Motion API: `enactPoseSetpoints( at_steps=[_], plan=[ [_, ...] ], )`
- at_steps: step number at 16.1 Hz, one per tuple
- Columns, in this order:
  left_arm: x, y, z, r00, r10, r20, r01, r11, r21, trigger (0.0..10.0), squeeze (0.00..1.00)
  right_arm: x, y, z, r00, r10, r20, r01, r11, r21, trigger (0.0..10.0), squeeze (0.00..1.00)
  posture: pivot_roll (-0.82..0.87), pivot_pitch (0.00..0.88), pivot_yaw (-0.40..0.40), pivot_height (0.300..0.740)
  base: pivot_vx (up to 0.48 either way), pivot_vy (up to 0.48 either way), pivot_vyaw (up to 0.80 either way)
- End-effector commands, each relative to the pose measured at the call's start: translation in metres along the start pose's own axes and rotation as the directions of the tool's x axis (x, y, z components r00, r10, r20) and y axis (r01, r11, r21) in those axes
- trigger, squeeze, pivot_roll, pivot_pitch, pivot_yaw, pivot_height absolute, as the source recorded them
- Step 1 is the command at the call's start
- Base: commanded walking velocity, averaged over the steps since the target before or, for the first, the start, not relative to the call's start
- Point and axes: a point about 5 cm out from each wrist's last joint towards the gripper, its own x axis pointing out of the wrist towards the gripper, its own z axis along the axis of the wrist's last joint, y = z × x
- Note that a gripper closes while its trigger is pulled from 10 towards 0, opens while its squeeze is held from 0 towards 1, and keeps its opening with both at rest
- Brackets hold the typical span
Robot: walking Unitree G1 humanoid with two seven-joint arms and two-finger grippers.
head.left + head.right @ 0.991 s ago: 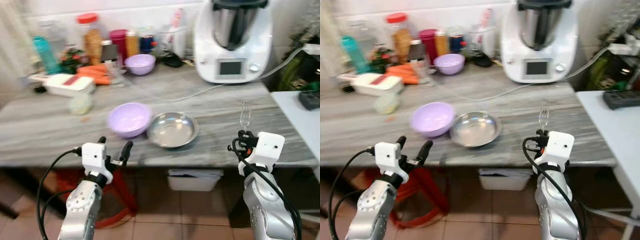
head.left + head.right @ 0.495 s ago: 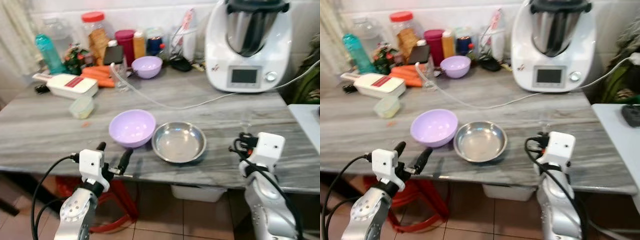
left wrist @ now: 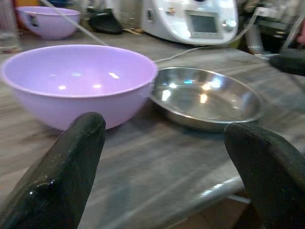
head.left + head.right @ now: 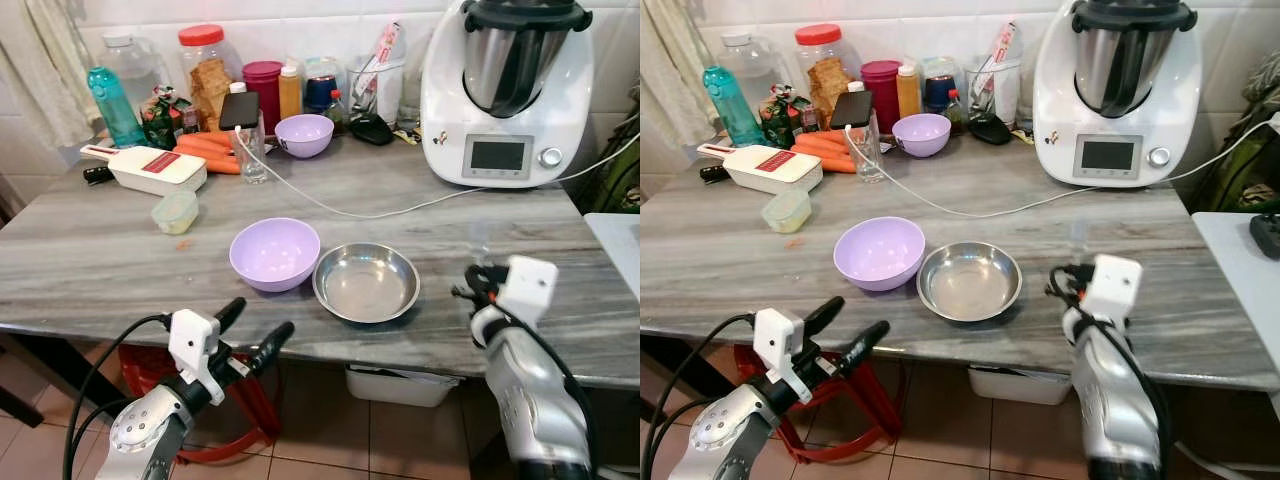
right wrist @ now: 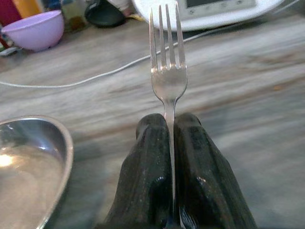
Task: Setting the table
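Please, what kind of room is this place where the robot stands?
Most likely a home kitchen. A grey worktop carries a white cooking machine, jars and bottles along a tiled wall, carrots, a purple bowl and a steel dish. The right pincer holds a fork.

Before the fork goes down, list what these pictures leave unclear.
- Fork handle: in the right wrist view the right gripper fingers cover it below the neck.
- Fork in the left eye view: a faint blur above that gripper, tines unreadable.
- Jar label: too small to read in the eye views.
- Box under the counter: the counter edge cuts off its contents.
- White cable: its near end is lost behind the phone.
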Motion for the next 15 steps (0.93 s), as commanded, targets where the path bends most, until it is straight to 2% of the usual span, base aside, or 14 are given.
enactPoseSetpoints(
  at_steps=[1, 3, 7, 13, 14, 15],
  plan=[
    [-0.001, -0.001, 0.002, 0.999, -0.046, -0.014, 0.046, 0.999, -0.002, 10.0, 0.0, 0.005, 0.004, -0.002, 0.999, 0.014, -0.036, -0.013, 0.999, 0.03, 10.0, 0.0, -0.09, 0.0, 0.069, 0.74, 0.0, 0.0, 0.0],
    [-0.001, -0.003, 0.002, 0.997, -0.078, -0.027, 0.079, 0.997, 0.008, 10.0, 0.0, 0.01, 0.011, -0.008, 0.995, 0.028, -0.092, -0.023, 0.999, 0.048, 10.0, 0.0, -0.08, 0.0, 0.066, 0.74, 0.0, 0.0, 0.0],
    [-0.004, -0.001, -0.002, 0.997, -0.073, -0.031, 0.073, 0.997, -0.003, 10.0, 0.0, 0.01, 0.023, -0.023, 0.982, 0.072, -0.173, -0.062, 0.996, 0.06, 10.0, 0.0, -0.07, 0.0, 0.058, 0.74, 0.0, 0.0, 0.0],
    [-0.005, -0.004, -0.007, 0.993, -0.107, -0.042, 0.106, 0.994, -0.016, 10.0, 0.0, 0.006, 0.021, -0.031, 0.972, 0.078, -0.22, -0.07, 0.997, 0.044, 10.0, 0.0, -0.08, 0.0, 0.059, 0.74, 0.0, 0.0, 0.0],
    [-0.005, -0.005, -0.008, 0.992, -0.12, -0.043, 0.119, 0.993, -0.022, 10.0, 0.0, 0.006, 0.019, -0.033, 0.971, 0.073, -0.228, -0.065, 0.997, 0.041, 10.0, 0.13, -0.08, 0.0, 0.058, 0.74, 0.0, 0.0, 0.0],
    [-0.005, -0.006, -0.009, 0.99, -0.134, -0.041, 0.133, 0.991, -0.031, 10.0, 0.0, 0.006, 0.017, -0.034, 0.971, 0.064, -0.232, -0.057, 0.998, 0.035, 10.0, 1.0, -0.08, 0.0, 0.058, 0.74, 0.0, 0.0, 0.0]
  ],
)
